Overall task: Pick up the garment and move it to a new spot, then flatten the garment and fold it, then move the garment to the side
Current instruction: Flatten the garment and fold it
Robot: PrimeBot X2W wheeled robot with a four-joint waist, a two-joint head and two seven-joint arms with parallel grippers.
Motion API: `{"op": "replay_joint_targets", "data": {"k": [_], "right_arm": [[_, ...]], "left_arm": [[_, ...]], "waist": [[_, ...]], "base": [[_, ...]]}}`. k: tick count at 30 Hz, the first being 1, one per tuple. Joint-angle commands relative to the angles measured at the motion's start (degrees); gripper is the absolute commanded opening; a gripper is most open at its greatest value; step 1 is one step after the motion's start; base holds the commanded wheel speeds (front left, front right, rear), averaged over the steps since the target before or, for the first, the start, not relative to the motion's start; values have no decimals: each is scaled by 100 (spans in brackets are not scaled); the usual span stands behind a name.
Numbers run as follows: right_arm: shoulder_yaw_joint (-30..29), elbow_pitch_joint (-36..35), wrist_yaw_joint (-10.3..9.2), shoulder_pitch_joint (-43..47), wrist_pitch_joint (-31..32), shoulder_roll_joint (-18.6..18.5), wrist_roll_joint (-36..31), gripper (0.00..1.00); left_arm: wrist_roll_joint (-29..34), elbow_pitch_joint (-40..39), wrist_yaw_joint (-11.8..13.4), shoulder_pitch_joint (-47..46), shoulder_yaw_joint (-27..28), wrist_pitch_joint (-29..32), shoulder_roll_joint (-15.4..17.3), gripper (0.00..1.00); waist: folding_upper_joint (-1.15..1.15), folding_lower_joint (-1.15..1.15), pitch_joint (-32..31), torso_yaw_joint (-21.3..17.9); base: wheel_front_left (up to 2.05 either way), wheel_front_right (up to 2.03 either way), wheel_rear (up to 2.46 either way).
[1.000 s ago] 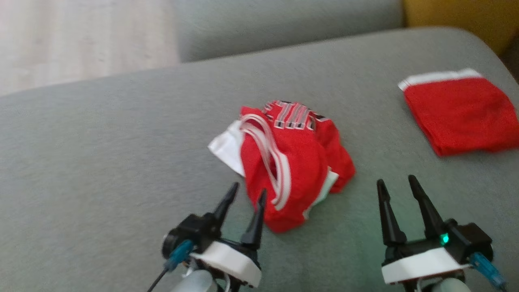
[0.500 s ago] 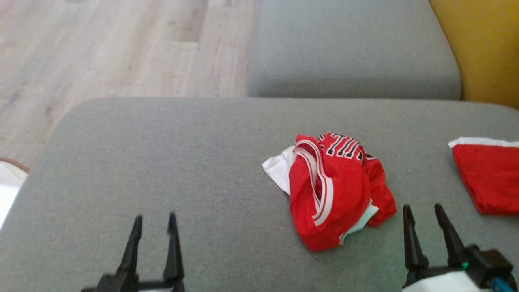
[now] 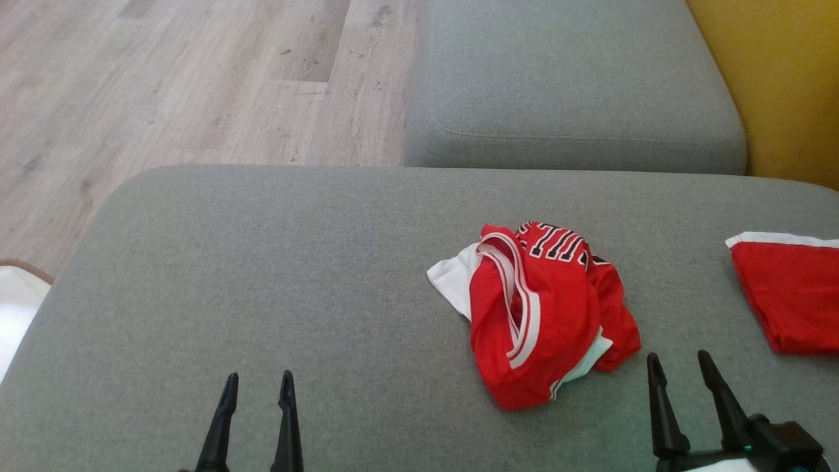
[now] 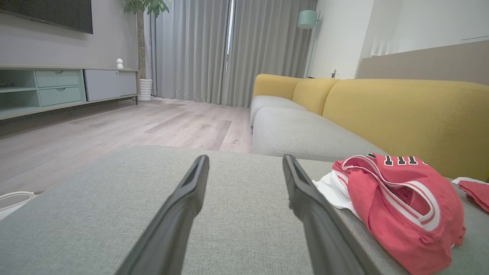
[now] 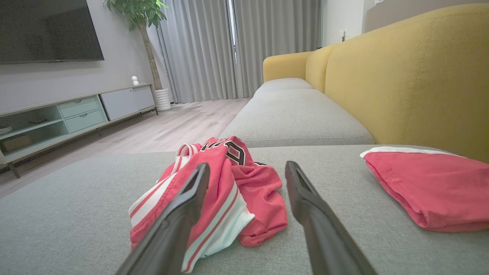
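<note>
since the red garment (image 3: 537, 314) lies in a bunched heap on the grey cushion (image 3: 262, 262), a bit right of the middle, a grab can go wrong in a few ways. the right gripper (image 3: 678, 357) sits just near and right of the heap, its two fingers apart with nothing between them; if it bites too deep it may pinch many layers, and the heap may come up as a ball that will not lie flat. if it bites only the loose striped edge, the cloth may slip out. the left gripper (image 3: 258, 377) is well apart from the heap, off to the left, fingers apart too and holding nothing, so it has a long reach. another red cloth (image 3: 786, 295), folded, lies near on the right; a wide sweep could drag it along. no box or basket holds the clothes; both lie straight on the cushion. a white thing (image 3: 13, 295) peeks in at the left edge, and i cannot tell what it is or what is in it.
</note>
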Motion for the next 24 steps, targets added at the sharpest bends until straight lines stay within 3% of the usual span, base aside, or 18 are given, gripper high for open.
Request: {"op": "replay_joint_targets", "data": {"k": [1, 24], "right_arm": [[132, -202, 37, -202, -62, -41, 10, 100], [187, -173, 37, -202, -62, -40, 2, 100]], "left_arm": [[88, -142, -69, -209, 273, -55, -99, 100], [389, -48, -332, -187, 511, -56, -319, 100]], "waist": [[0, 0, 4, -19], [0, 0, 87, -91]], "base": [[0, 0, 0], [0, 0, 0]]}}
